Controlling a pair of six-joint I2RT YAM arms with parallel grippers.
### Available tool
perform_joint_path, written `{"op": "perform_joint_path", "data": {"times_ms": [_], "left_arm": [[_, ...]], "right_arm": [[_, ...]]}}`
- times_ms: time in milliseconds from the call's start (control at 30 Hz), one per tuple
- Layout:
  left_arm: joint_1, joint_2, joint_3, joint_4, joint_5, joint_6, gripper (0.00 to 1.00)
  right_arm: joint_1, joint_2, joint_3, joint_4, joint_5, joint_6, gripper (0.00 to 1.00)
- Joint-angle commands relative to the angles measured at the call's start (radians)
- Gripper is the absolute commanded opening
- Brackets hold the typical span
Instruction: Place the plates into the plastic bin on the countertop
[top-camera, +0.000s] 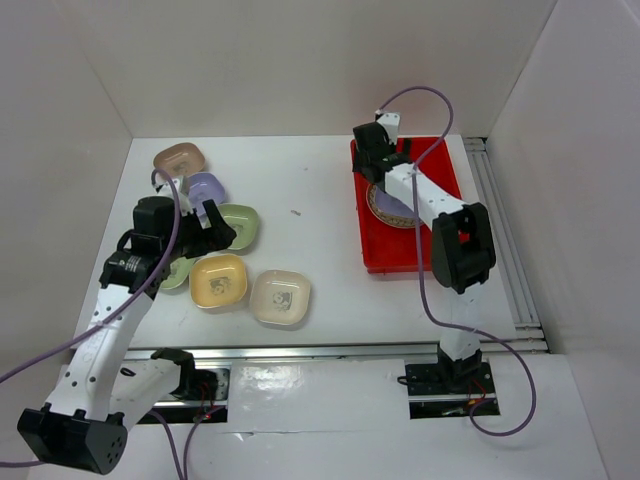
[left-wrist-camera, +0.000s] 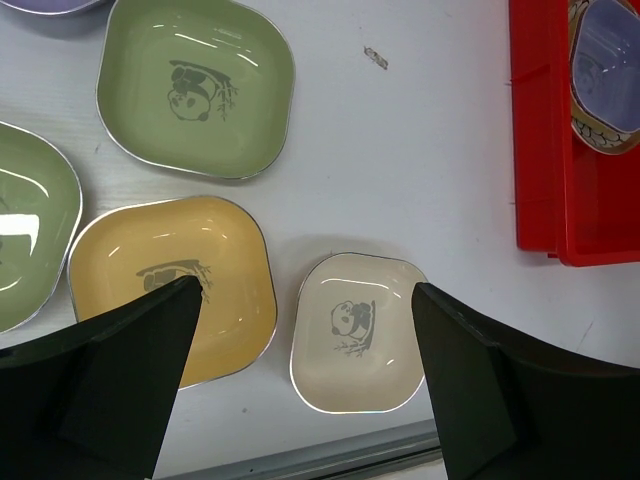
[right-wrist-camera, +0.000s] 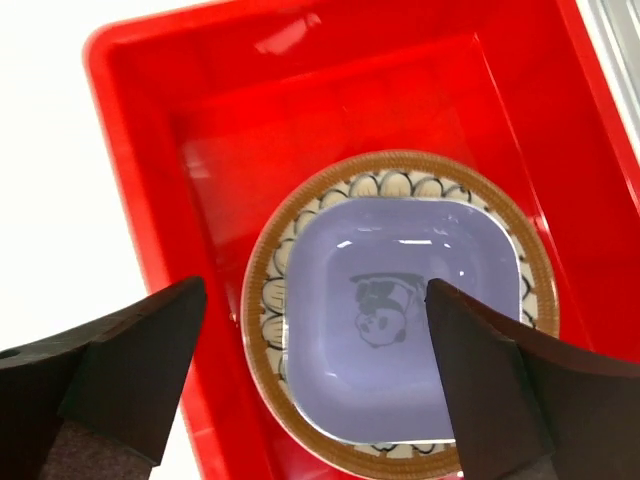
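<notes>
Right arm stretched out over the red bin, right gripper jaws apart above the lavender plate sitting on the round brown plate; left arm bent, left gripper jaws apart above the yellow plate and cream plate on the countertop.

Seven rounded-square plates, one round brown plate and one red bin are visible.

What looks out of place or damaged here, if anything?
Only a small dark scrap lies loose on the white countertop, between the green plate and the red bin. I cannot tell what it is. No plate looks broken.
</notes>
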Motion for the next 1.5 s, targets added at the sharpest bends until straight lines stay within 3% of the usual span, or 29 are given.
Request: {"op": "perform_joint_path", "data": {"times_ms": [0,133,333,433,533,733,967,1100,1133,1167,1233,1267,1467], "left_arm": [[0.007,-0.025,-0.004,0.021,0.011,0.018,1.00],[0.007,-0.034,-0.004,0.012,-0.062,0.004,1.00],[0.007,-0.025,0.030,-0.094,-0.327,-0.086,1.00],[0.016,0.001,0.056,-0.134,-0.392,-0.123,1.00],[0.046,0.002,0.056,-0.134,-0.380,-0.134,1.00],[0.083,0.002,0.056,-0.123,-0.331,-0.125,1.00],[0.083,0.011,0.056,-0.103,-0.296,-0.105,1.00],[0.083,0.011,0.047,-0.094,-0.273,-0.096,1.00],[0.083,0.011,0.047,-0.094,-0.273,-0.096,1.00],[0.083,0.011,0.047,-0.094,-0.264,-0.096,1.00],[0.083,0.011,0.047,-0.085,-0.255,-0.096,1.00],[0.083,0.011,0.047,-0.085,-0.254,-0.087,1.00],[0.083,0.011,0.038,-0.074,-0.210,-0.077,1.00]], "right_arm": [[0.047,-0.045,0.044,0.034,0.039,-0.014,1.00],[0.189,-0.153,-0.025,0.022,-0.084,-0.024,1.00],[0.401,-0.259,-0.259,-0.014,-0.260,0.012,0.99],[0.519,-0.344,-0.425,0.019,-0.268,0.080,0.97],[0.600,-0.408,-0.546,0.020,-0.204,0.177,0.93],[0.646,-0.413,-0.708,0.097,-0.233,0.274,0.86],[0.633,-0.330,-0.731,0.170,-0.280,0.285,0.49],[0.610,-0.301,-0.712,0.204,-0.332,0.294,0.43],[0.599,-0.290,-0.712,0.204,-0.342,0.294,0.37],[0.599,-0.280,-0.699,0.215,-0.342,0.294,0.22],[0.588,-0.267,-0.677,0.191,-0.314,0.303,0.04],[0.588,-0.257,-0.662,0.174,-0.299,0.303,0.00],[0.489,-0.292,-0.426,0.037,-0.204,0.163,0.00]]}}
